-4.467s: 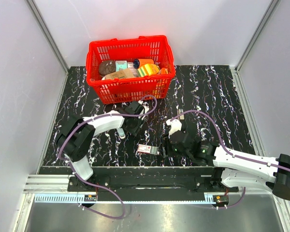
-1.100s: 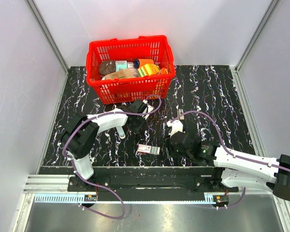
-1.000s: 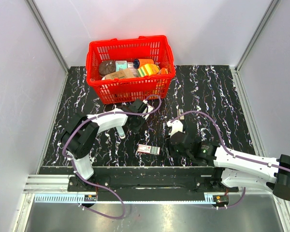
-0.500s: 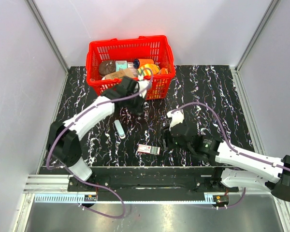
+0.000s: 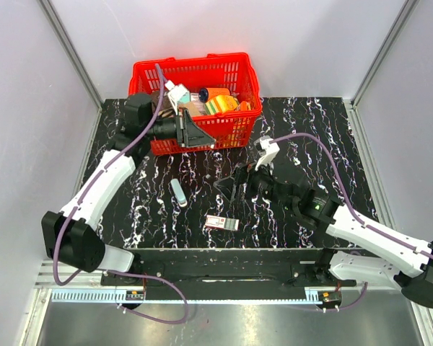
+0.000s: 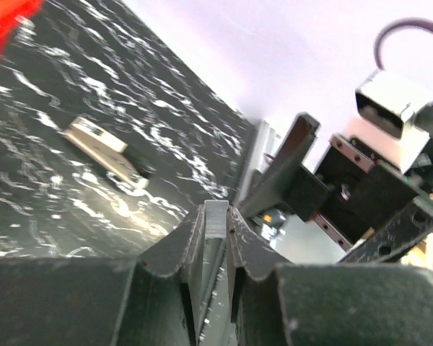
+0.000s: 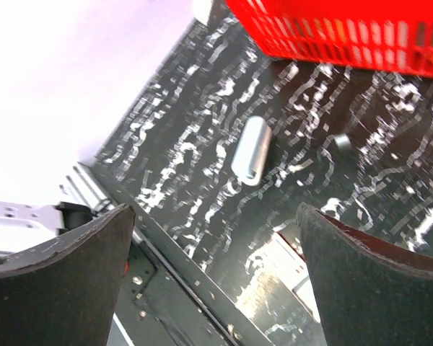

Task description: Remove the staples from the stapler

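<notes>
A strip of staples is, as far as I can judge, the tiny grey-silver metal bar pinched between my left jaws in the left wrist view. Only its narrow edge shows there, so I cannot tell how many staples are in it. The left jaws are closed down narrow on that bar. From the top view, the left arm (image 5: 101,180) holds it up off the desk (image 5: 310,122), just in front of the red basket (image 5: 227,130).

The right arm (image 5: 361,231) reaches in from the other side. Its jaws stand as wide as they go, with nothing between them, near the left jaws but apart from them.

On the desk below, a small white oblong thing (image 5: 178,192) lies on its side. A small box (image 5: 221,223) sits nearer the arm bases, well apart from the strip. The right wrist view also shows a tiny grey bit (image 7: 339,140) on the desk, too small for me to name.

I see no strip of staples lying loose anywhere, and I judge the staples are already out, held in my left jaws. What seems to be in place is the hold: the strip is gripped and raised by one arm, and the other is free. What is left, as I read it, is to set the strip down.
</notes>
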